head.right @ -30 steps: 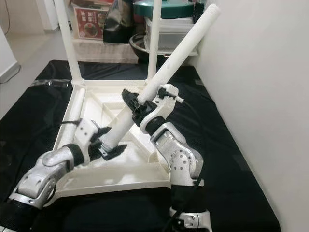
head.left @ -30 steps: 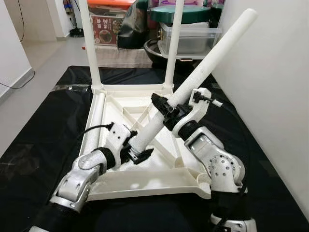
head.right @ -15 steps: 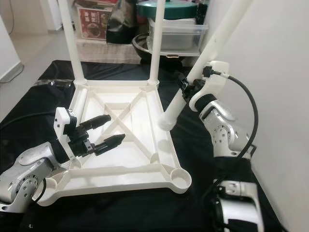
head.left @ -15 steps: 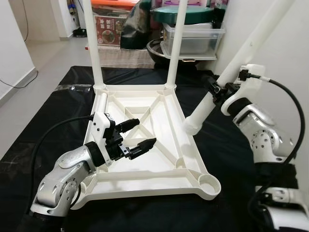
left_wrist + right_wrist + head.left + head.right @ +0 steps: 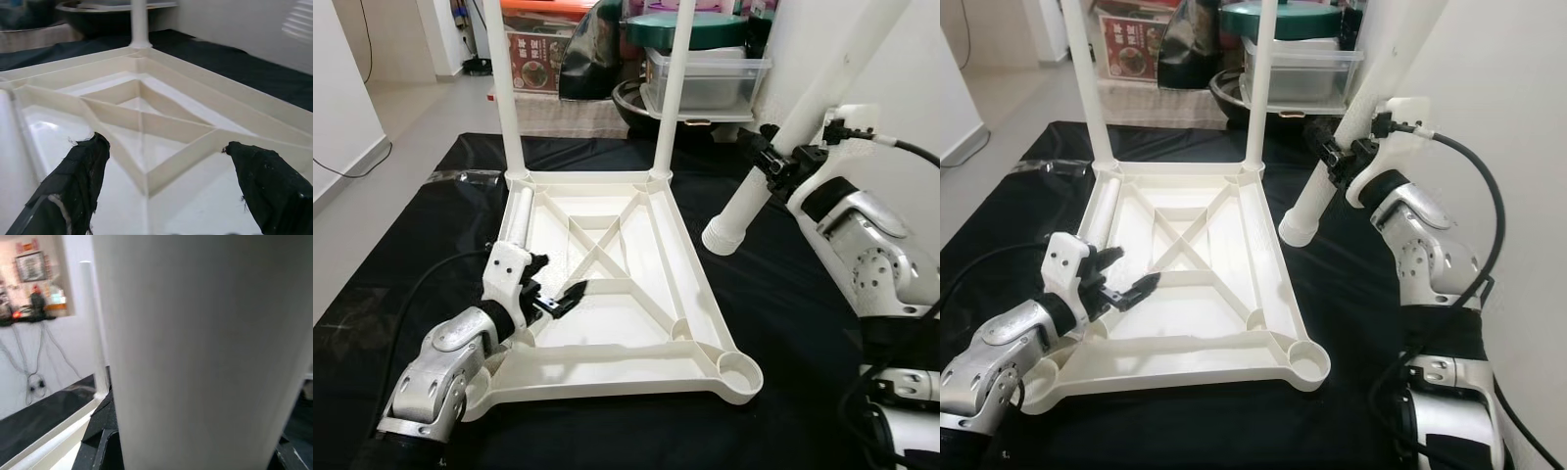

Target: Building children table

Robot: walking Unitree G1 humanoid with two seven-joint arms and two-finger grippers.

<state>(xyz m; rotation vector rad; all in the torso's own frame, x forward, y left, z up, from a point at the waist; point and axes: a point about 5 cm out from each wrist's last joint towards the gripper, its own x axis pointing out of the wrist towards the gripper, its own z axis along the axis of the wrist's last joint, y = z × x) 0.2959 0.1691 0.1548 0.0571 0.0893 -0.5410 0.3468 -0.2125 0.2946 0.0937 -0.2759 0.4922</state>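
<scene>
A white plastic table top (image 5: 700, 294) lies upside down on a black mat. Two white legs (image 5: 506, 88) (image 5: 670, 88) stand in its far corners. A third leg (image 5: 515, 220) lies along its left rim. My right gripper (image 5: 777, 163) is shut on a fourth white leg (image 5: 822, 93), held slanted in the air right of the table, its lower end (image 5: 724, 235) clear of the rim. This leg (image 5: 195, 347) looms close in the right wrist view. My left gripper (image 5: 554, 285) is open just above the near-left underside ribs (image 5: 166, 132), holding nothing. The near-right corner socket (image 5: 736, 370) is open.
The black mat (image 5: 401, 284) covers the work surface around the table. A white wall (image 5: 901, 98) stands close on the right. Behind the table are a clear storage box (image 5: 705, 78) with a green lid, a dark bowl (image 5: 631, 98) and a red box (image 5: 533, 59).
A second ago both grippers held the slanted leg. The left gripper let go and has drawn back low to the near-left. The right gripper carried the leg up and to the right.
</scene>
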